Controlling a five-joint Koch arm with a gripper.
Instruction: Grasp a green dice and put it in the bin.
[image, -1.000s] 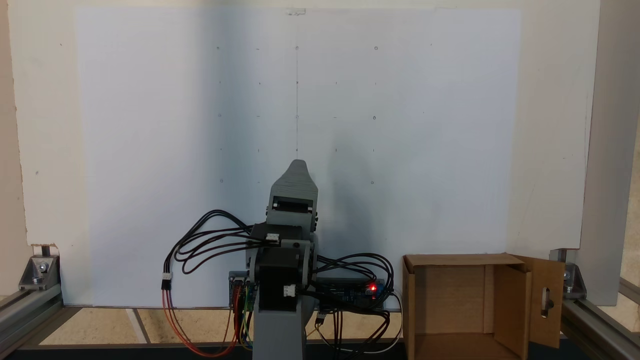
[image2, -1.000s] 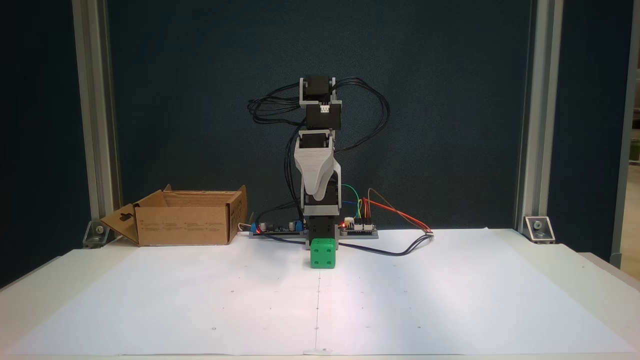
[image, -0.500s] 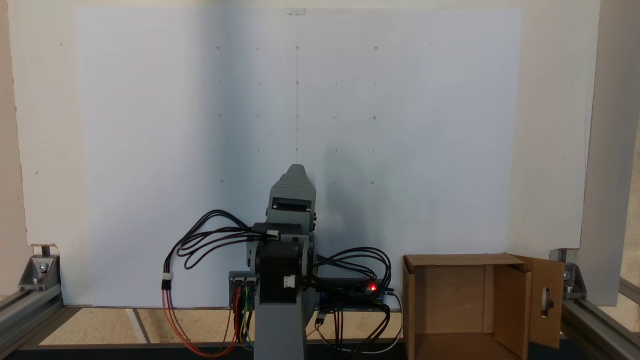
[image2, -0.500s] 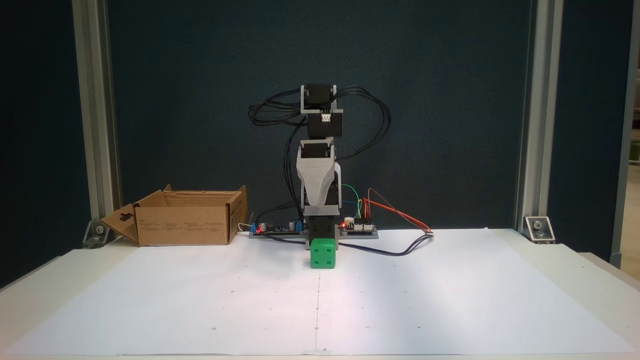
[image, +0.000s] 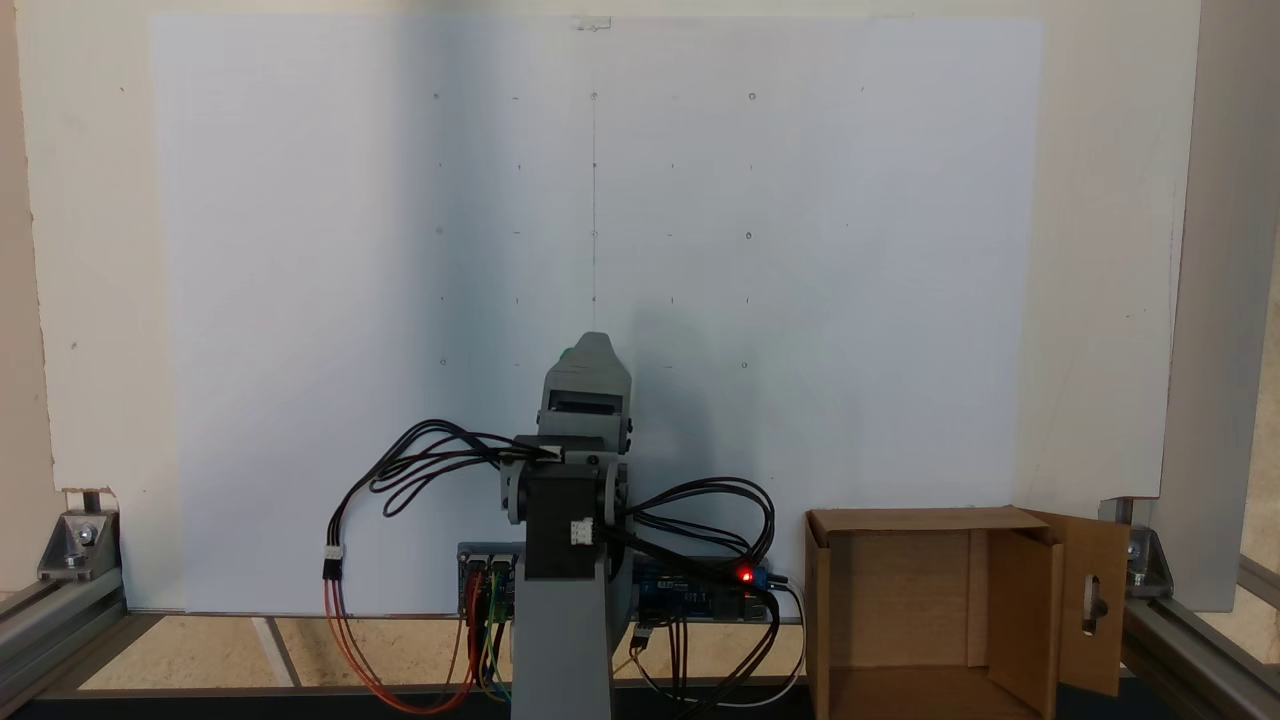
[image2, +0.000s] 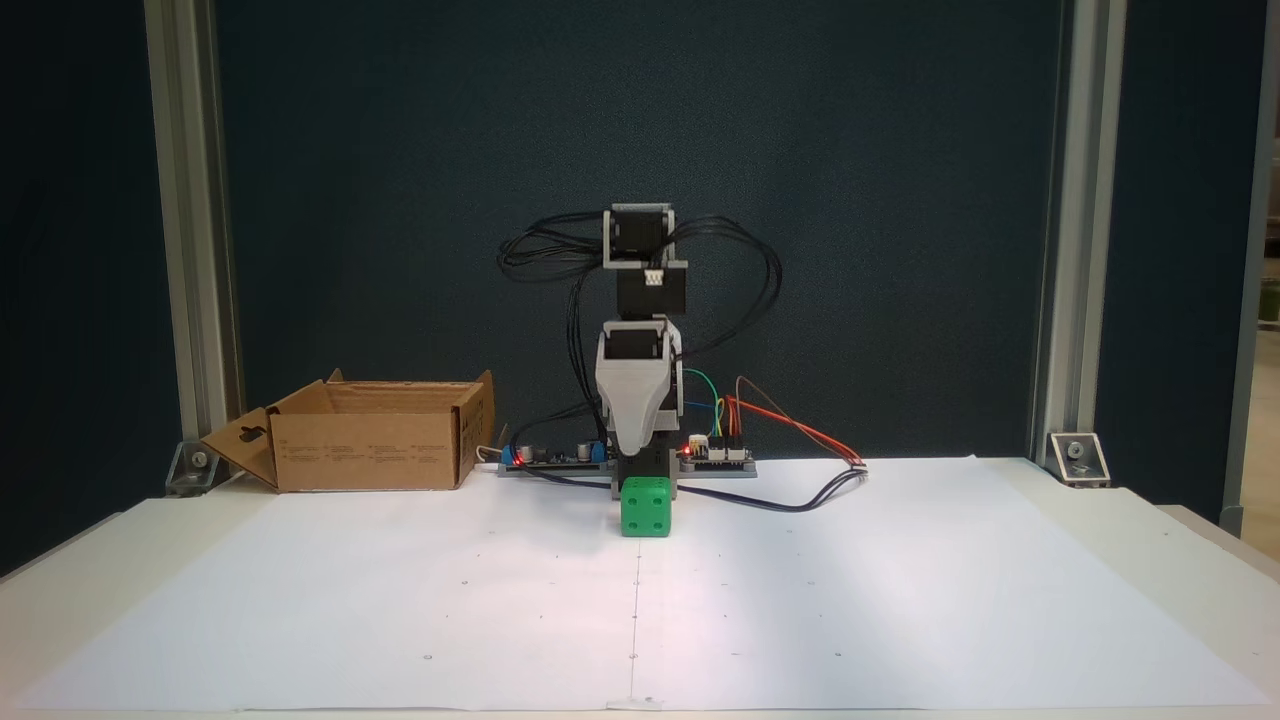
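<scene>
The white paper sheet (image2: 400, 600) covers most of the table (image2: 1200, 570) beneath me, marked with a thin centre line and a grid of small dots, and a dark backdrop (image2: 900, 200) stands behind me in a fixed view. The bin (image2: 365, 450) — a brown cardboard box, open at the top — sits at the back edge of the sheet, well to the left of my base in that view; its slotted flap (image2: 240, 443) hangs outward on its far side from me. In a fixed view (image: 930, 610) from behind me the same bin lies at lower right, its inside bare cardboard. My arm (image2: 640, 300) is folded over itself, black cables (image2: 740, 260) looping on either side, the circuit boards (image2: 715, 455) at my base showing a red light. My gripper (image2: 632, 450) points down toward the sheet, its grey shell facing the camera; one jaw lies behind the other, so I cannot tell whether I am spread or pressed together. The green dice (image2: 646, 506) rests on the paper directly in front of my base, just below my fingertips — near them, though whether they touch it I cannot make out.
</scene>
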